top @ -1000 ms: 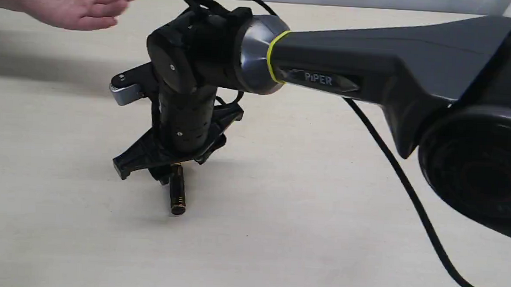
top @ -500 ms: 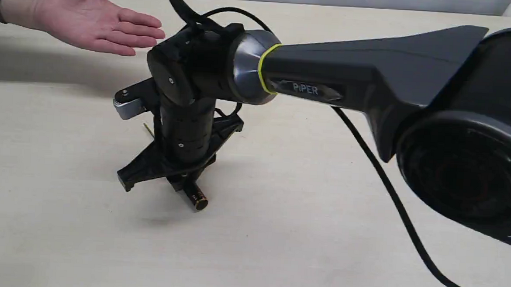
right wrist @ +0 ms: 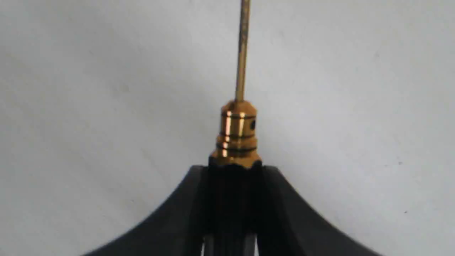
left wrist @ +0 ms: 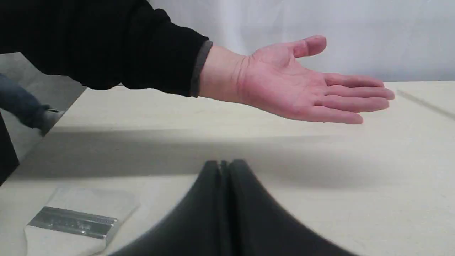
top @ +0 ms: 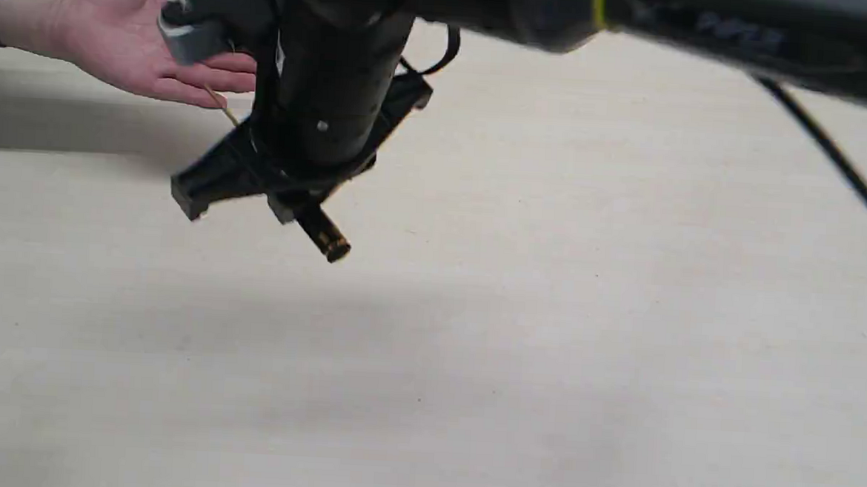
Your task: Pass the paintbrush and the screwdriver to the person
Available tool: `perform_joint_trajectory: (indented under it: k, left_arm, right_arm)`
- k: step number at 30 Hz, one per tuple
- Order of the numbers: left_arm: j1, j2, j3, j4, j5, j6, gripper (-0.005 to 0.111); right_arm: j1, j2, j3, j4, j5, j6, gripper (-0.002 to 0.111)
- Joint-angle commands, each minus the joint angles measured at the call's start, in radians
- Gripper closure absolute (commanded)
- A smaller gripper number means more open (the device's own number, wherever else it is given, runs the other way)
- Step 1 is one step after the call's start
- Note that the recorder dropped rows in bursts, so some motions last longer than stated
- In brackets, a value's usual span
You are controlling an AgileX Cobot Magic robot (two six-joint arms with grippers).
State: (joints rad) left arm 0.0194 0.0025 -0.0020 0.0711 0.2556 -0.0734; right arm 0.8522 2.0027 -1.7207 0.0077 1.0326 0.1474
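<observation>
Right end effector (right wrist: 233,174) pinches screwdriver (right wrist: 237,135) handle; shaft tip near person's hand (top: 118,34) (aimed at fingers). Risk: poke, or early release onto desk (top: 548,316).

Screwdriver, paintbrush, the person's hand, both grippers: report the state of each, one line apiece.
person's hand: open, palm up, empty.
screwdriver: gripped by its black handle, lifted off the table, tilted, shaft toward the person's hand.
paintbrush: lying flat on the table, not gripped.
right gripper: shut on the screwdriver.
left gripper: shut, holding nothing.
</observation>
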Motion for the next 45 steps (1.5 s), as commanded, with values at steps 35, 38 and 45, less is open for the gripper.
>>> perform_joint_trajectory:
  k: [35,38,45]
  left_arm:
    - [-0.008,-0.002,0.002,-0.003,-0.005,-0.002,0.107]
    - [-0.008,-0.002,0.002,-0.003,-0.005,-0.002,0.107]
    - [-0.008,-0.002,0.002,-0.001,-0.008,-0.002,0.107]
  right_arm:
    - [-0.001,0.160,-0.258,0.001,-0.372,-0.103,0.071]
    - [-0.001,0.073,-0.258,-0.049,-0.265,-0.103,0.090]
    - [-0.001,-0.148,-0.255,-0.185,-0.055,-0.100,0.104]
